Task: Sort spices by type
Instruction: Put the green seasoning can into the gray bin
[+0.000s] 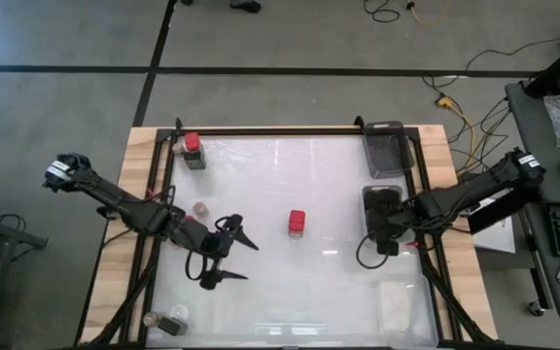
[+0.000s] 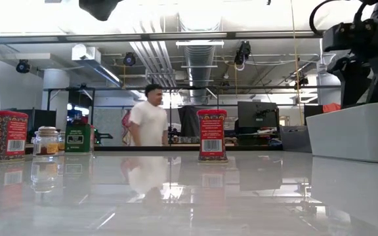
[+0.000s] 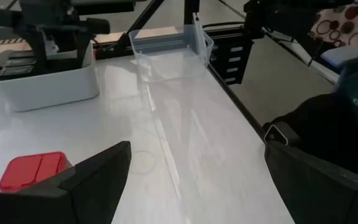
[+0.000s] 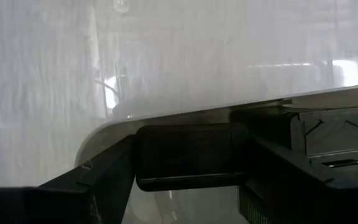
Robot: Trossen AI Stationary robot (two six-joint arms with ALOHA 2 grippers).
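Right gripper (image 1: 385, 231) held over white tray (image 1: 382, 194) at table's right edge, black block (image 4: 191, 155) clamped betw. its fingers, left gripper (image 1: 224, 255) spread wide – nothing held, red tin (image 1: 297, 223) standing mid-table – near left gripper.

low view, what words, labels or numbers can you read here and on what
"SMOKED PAPRIKA": on the red tin at the picture's left edge.
Centre red tin: a barcode and ornate label, print too small to read.
Green tin: white label, unreadable.
Small jar: no legible label.
Nothing readable in the other views.
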